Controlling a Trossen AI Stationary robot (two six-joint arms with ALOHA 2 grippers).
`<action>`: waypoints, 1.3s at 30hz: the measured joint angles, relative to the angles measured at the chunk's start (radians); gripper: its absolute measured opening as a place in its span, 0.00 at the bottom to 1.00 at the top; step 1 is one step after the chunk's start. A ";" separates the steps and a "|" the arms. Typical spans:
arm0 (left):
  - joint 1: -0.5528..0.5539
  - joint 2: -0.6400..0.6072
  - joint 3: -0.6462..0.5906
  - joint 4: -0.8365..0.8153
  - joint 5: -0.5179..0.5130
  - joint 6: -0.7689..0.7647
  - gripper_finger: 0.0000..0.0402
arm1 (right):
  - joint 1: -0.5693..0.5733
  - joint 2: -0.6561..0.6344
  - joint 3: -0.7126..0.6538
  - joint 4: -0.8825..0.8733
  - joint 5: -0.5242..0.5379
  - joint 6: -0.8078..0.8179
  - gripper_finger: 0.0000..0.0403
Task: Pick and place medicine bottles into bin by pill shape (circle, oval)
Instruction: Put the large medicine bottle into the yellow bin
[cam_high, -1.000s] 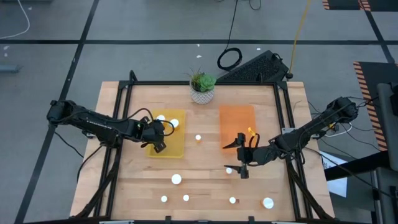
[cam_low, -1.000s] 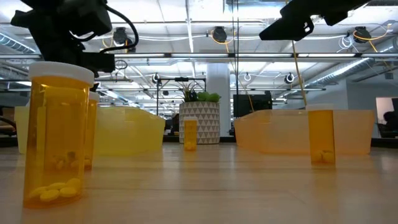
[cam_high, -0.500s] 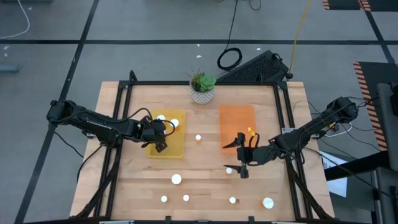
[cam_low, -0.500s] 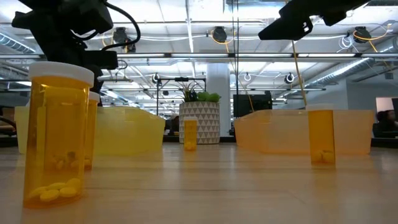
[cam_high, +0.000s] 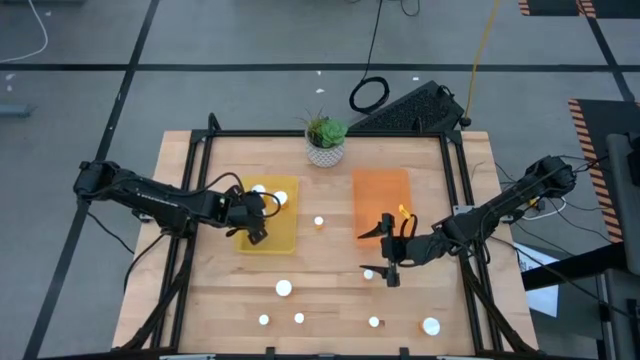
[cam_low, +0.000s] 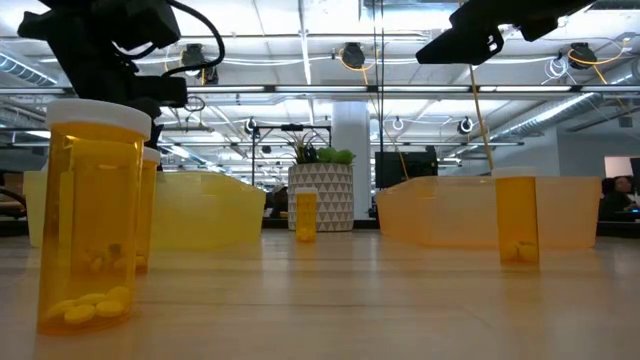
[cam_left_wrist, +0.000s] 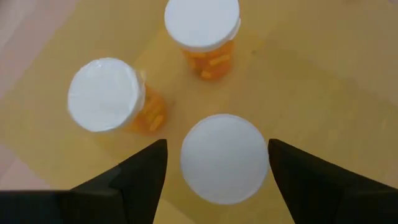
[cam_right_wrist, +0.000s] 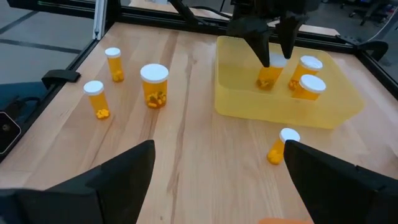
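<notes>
The left end effector (cam_high: 257, 212) hung over the yellow bin (cam_high: 268, 217) on the counter (cam_high: 330, 290). Its fingers (cam_left_wrist: 140, 177) were spread wide, one on each side of a white-capped bottle (cam_left_wrist: 224, 158) standing in the bin, not touching it. Two more bottles (cam_left_wrist: 107, 96) stood close by in the same bin. The right end effector (cam_high: 392, 262) hung near the front of the orange bin (cam_high: 380, 200), its fingers spread and holding nothing. One small bottle (cam_high: 319, 222) stood between the two bins. Other bottles (cam_high: 284, 289) stood apart along the front of the counter. A potted plant (cam_high: 325, 140) sat at the back.
</notes>
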 joint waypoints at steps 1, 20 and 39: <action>0.000 0.000 0.010 -0.018 0.000 -0.001 0.70 | 0.000 0.000 0.000 0.000 0.000 0.003 0.87; -0.005 -0.050 0.078 -0.102 -0.005 0.034 0.70 | 0.001 0.052 0.001 0.110 -0.007 0.108 0.87; -0.141 -0.085 0.182 -0.081 -0.036 0.094 0.70 | -0.039 0.403 0.229 0.168 -0.144 0.072 0.87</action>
